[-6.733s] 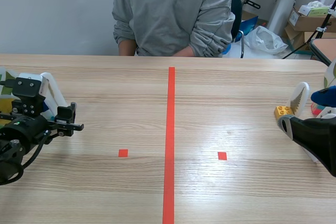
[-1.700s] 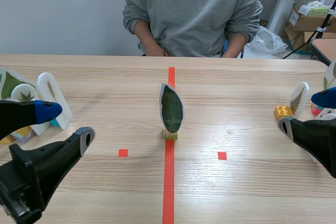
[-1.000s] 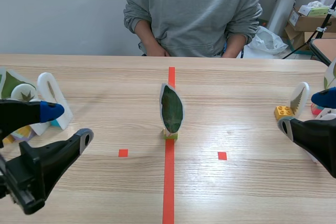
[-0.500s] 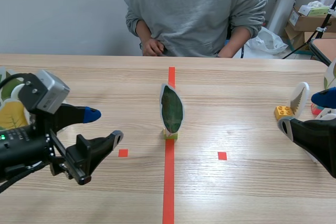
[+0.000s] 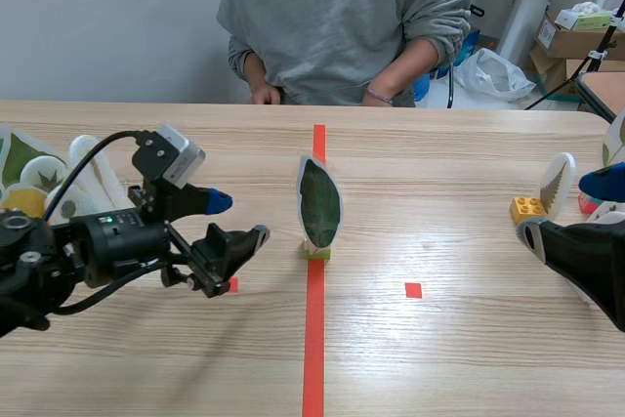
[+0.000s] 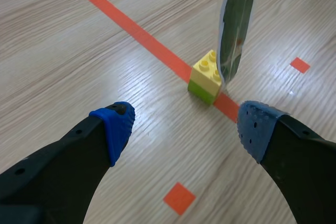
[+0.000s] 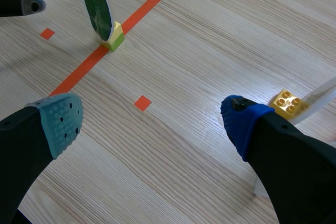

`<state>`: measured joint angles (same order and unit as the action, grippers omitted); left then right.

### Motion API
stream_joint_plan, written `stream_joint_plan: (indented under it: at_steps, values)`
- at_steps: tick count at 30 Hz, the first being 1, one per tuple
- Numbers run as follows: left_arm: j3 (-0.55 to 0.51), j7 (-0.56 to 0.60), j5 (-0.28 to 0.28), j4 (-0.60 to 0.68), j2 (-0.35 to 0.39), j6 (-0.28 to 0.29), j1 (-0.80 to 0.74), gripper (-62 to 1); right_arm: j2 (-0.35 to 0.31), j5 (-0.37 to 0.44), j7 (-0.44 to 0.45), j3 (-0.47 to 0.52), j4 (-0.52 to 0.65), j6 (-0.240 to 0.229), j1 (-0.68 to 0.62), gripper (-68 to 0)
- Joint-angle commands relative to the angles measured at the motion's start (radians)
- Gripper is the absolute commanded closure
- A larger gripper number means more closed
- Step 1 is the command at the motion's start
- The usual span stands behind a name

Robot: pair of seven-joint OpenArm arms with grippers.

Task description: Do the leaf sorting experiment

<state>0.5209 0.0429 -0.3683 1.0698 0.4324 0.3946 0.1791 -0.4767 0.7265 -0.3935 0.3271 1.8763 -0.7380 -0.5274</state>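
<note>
My left hand (image 5: 237,219) hangs released over the counter (image 5: 459,358), fingers partly open, pointing toward the leaf card (image 5: 319,202) and stopping short of it. The card, a dark green leaf sealed in clear plastic, stands upright in a yellow-and-green brick (image 5: 315,250) on the red tape line (image 5: 314,339), ahead of the gap between my fingers. My right hand (image 7: 149,119) is released too, fingers wide apart, low at my right edge of the counter, well apart from that card. Just beside it sits a yellow brick (image 7: 286,102) holding a white-edged card (image 5: 558,183). Other leaf cards (image 5: 39,175) stand behind my left arm. A person (image 5: 332,17) in a grey sweatshirt sits across the counter.
</note>
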Motion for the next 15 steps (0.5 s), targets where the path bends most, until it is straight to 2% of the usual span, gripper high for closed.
stream_joint_plan:
  at_steps: [1, 7, 11, 15]
  values:
    - [0.013, 0.02, -0.009, 0.0, -0.024, 0.006, 0.019, -43.5, -0.011, 0.011, 0.014, 0.006, 0.009, -0.008, 0.01, -53.4]
    - [0.063, 0.032, -0.002, -0.105, -0.099, 0.005, 0.085, -43.5, -0.011, 0.011, 0.014, 0.006, 0.009, -0.008, 0.01, -53.4]
    - [0.066, 0.054, 0.031, -0.179, -0.15, 0.005, 0.117, -43.5, -0.01, 0.011, 0.014, 0.006, 0.009, -0.008, 0.01, -53.4]
    - [0.066, 0.065, 0.036, -0.231, -0.191, 0.005, 0.14, -43.5, -0.01, 0.011, 0.014, 0.006, 0.009, -0.008, 0.01, -53.4]
